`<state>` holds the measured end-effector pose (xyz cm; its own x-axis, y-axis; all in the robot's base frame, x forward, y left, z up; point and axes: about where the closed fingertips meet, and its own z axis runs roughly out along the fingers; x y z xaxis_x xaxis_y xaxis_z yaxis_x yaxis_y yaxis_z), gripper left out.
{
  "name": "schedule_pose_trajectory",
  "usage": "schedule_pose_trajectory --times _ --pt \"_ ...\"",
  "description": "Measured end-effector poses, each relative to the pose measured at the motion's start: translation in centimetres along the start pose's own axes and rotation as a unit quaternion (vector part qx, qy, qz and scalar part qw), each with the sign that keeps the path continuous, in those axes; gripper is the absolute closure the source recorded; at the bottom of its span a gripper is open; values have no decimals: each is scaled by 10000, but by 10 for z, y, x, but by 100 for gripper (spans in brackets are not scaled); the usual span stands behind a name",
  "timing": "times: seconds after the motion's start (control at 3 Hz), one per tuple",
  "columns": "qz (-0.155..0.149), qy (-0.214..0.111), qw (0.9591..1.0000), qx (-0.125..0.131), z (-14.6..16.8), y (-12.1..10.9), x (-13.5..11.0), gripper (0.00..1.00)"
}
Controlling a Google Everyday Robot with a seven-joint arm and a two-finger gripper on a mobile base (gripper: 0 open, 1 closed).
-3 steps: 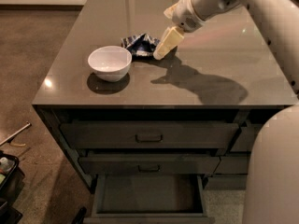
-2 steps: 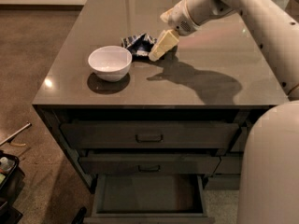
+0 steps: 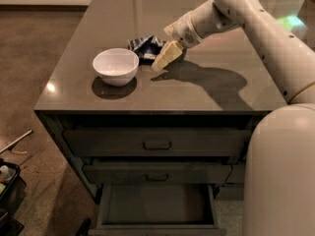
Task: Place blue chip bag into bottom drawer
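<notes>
Scanning the camera view, found cream parallel-jaw gripper (image 3: 166, 57) low over grey countertop (image 3: 113, 14), at the right edge of crumpled dark blue foil chip bag (image 3: 145, 45); it was open and held nothing; noted deep dark grey bottom drawer (image 3: 156, 205) open well below

gripper (image 3: 165, 58): moved left and slightly lower | now at blue chip bag (image 3: 144, 45) (its right edge)

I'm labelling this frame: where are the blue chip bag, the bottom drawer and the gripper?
blue chip bag (image 3: 144, 46), camera view, crumpled upper surface.
bottom drawer (image 3: 156, 204), camera view, bare interior floor.
gripper (image 3: 158, 64), camera view, tip, at the bag's right edge.
</notes>
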<state>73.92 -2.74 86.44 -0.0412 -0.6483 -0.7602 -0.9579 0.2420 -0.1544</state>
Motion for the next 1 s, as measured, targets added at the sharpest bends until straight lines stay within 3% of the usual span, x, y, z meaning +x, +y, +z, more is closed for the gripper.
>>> schedule_pose_trajectory --times 1.0 --pt "1 0 10000 -3 0 0 0 66"
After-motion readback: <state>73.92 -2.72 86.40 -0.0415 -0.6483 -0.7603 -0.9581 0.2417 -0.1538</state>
